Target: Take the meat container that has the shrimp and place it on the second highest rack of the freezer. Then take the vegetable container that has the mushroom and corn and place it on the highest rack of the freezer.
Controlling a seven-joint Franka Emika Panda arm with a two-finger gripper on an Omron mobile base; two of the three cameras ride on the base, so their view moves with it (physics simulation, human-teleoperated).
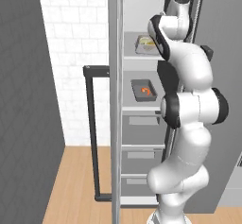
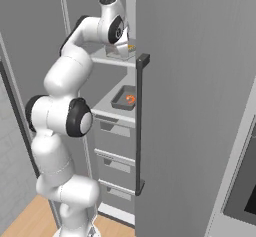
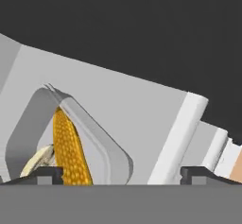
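Note:
The vegetable container [image 1: 144,43] lies on the freezer's highest rack [image 1: 134,56], a grey tray holding a yellow corn cob [image 3: 69,147] and a pale mushroom [image 3: 39,159]. My gripper [image 3: 121,173] hangs just above its corner, open, fingertips [image 3: 44,173] wide apart and gripping nothing. From the right base view the hand hides part of the container [image 2: 131,47]. One rack lower sits the meat container [image 1: 144,90] with the orange shrimp [image 1: 147,92] inside, apart from the arm; the same tray [image 2: 125,99] also appears in the right base view.
The freezer's open door [image 1: 116,124] with its dark handle [image 1: 91,133] stands left of the arm. A second tall door [image 2: 190,106] with a handle [image 2: 140,121] is on the right. Closed drawers [image 1: 142,124] fill the freezer below the racks.

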